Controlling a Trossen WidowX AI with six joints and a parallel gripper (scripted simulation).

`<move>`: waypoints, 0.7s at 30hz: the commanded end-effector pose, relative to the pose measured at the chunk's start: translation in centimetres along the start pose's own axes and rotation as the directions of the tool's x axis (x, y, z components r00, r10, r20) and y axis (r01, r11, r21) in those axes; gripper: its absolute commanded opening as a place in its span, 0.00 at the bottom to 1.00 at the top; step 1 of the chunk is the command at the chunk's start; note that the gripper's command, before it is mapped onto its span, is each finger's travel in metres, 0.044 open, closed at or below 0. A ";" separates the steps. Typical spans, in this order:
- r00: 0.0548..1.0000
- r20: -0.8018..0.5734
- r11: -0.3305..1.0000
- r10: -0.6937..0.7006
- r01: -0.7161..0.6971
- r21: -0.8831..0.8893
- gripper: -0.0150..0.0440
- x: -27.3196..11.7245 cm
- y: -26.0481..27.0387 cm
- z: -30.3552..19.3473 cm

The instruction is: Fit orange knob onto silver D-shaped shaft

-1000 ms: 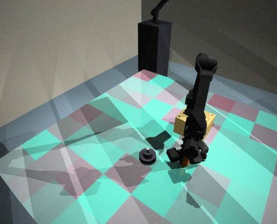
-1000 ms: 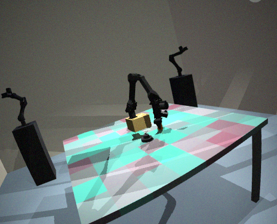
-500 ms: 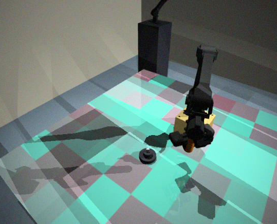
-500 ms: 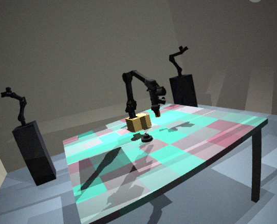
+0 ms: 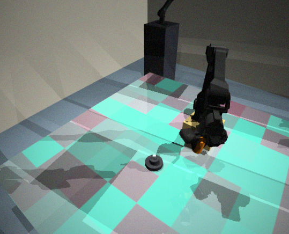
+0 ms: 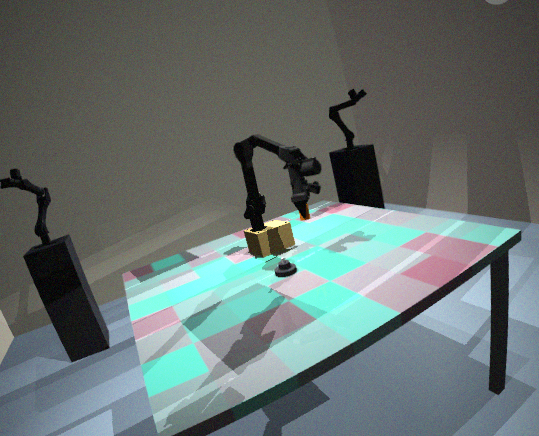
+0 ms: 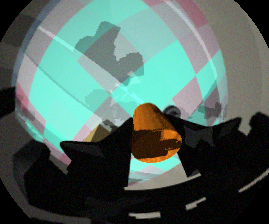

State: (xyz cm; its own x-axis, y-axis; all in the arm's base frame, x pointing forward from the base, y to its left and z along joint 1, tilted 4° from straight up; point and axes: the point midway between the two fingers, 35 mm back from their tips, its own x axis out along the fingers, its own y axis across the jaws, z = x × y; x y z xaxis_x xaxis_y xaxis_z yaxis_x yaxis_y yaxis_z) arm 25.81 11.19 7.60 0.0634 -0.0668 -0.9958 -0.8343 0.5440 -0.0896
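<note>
The orange knob (image 5: 199, 146) (image 6: 305, 212) (image 7: 149, 118) is between the fingers of my gripper (image 5: 199, 142) (image 6: 304, 209) (image 7: 147, 118), which is shut on it. The knob is held above the table and looks tilted in the top view. Its underside hole cannot be made out. The dark round pedestal (image 5: 154, 167) (image 6: 285, 271) (image 7: 172, 111) stands on the table, left of the knob in the top view and apart from it. The silver shaft (image 5: 154, 155) stands up bare from its centre. The shaft's flat side is too small to tell.
A yellow block (image 5: 187, 125) (image 6: 258, 243) (image 7: 99, 134) stands under the arm's base, behind the gripper in the top view. The table (image 5: 173, 206) (image 6: 354, 305) has a patchwork top crossed by shadows. Two dark columns (image 6: 64, 295) (image 6: 356, 175) with other arms stand beyond its edges.
</note>
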 end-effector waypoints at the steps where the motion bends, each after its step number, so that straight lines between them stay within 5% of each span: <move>1: 0.997 0.008 0.997 -0.079 0.079 0.003 0.25 -0.9 0.0 0.1; 21: 0.872 0.007 0.872 -0.489 0.489 0.006 0.25 -5.1 -0.2 0.2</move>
State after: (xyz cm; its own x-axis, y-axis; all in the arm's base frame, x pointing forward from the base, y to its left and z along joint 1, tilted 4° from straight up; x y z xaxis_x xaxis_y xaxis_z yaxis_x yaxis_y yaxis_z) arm 25.77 11.53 11.98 0.4212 -0.2982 -0.8565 -0.7228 0.4600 -0.5156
